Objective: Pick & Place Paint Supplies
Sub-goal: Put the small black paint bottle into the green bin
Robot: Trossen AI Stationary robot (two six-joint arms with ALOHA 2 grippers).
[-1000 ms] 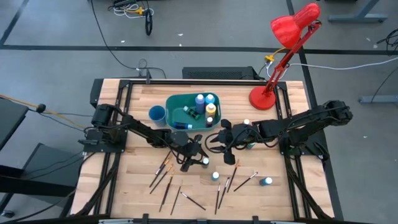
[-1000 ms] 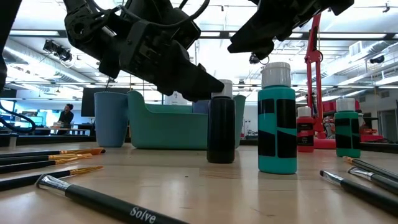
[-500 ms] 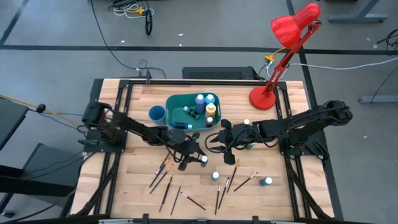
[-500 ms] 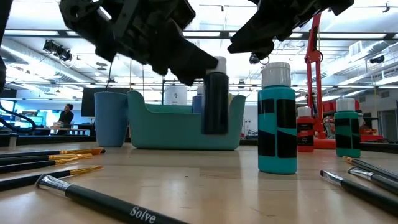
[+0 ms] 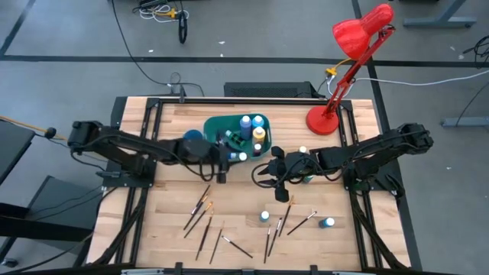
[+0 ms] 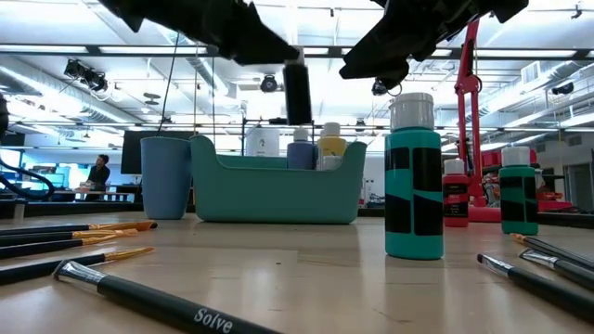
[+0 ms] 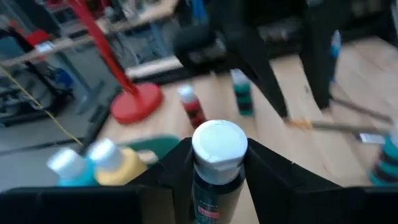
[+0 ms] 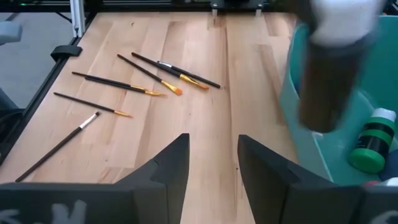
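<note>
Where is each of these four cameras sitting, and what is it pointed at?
High: above, straight down; both arms, teal bin.
Low: table height, facing the bin; arms overhead.
Left wrist: over left gripper, shut on dark bottle.
Right wrist: past open right gripper toward brushes.
Shared: the dark bottle, high view excepted.

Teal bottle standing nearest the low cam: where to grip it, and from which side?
Grip the teal bottle across its round body just under the white cap, coming from above. It stands upright and alone; brushes lie low beside it, so a level sideways approach looks tighter.
</note>
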